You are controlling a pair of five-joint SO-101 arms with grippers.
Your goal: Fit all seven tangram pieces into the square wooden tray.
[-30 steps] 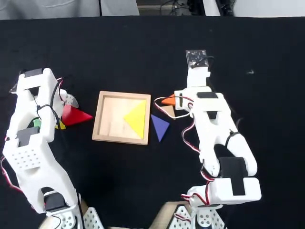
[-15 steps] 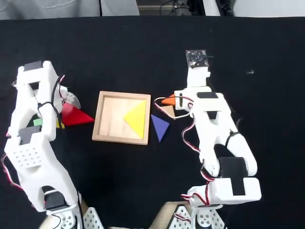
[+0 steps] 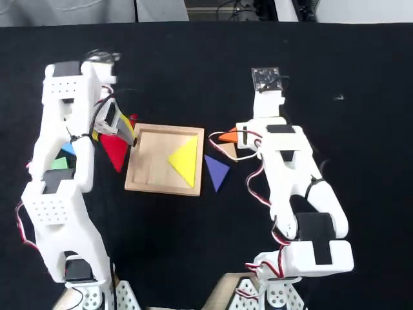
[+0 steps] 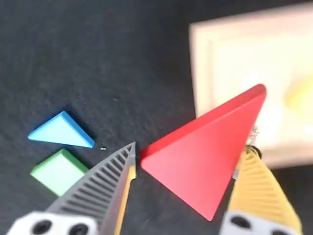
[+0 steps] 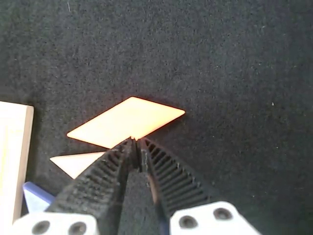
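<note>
As the left hand (image 4: 190, 149) grips red triangle (image 4: 205, 164), tray (image 3: 161, 188) apparently holds yellow triangle (image 3: 185, 159).

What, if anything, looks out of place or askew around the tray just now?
Only the red triangle: it sits tilted in the left gripper, one corner over the wooden tray's left rim rather than flat inside. That fits a piece held for placing. Nothing looks spilled or damaged.

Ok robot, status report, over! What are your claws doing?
Left claw shut on red triangle, beside tray. Right claw shut, empty, at orange piece. Yellow triangle in tray.
</note>
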